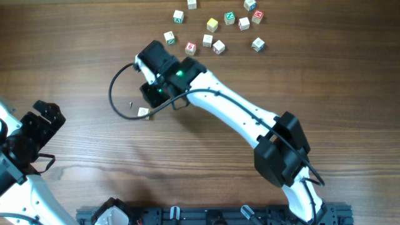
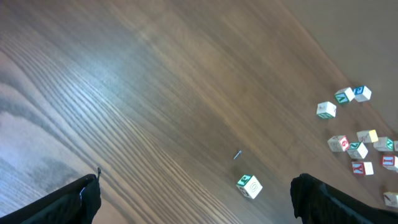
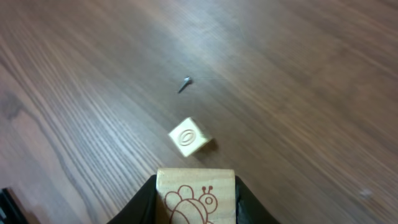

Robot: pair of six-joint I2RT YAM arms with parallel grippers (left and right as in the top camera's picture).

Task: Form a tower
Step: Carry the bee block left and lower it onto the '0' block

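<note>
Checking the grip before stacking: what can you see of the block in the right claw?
The block is a pale wooden cube; its visible face carries a red drawing of a bee-like bug. It sits square between the black fingers of the right claw, which press two opposite sides. Its lower part is out of frame. An oval-marked cube lies ahead on the table.

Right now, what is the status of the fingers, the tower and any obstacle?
Left fingers open, empty. Right fingers shut on bug-picture cube. No tower yet: loose cubes on table, apart from held one. Small screw near the oval-marked one, not touching.
</note>
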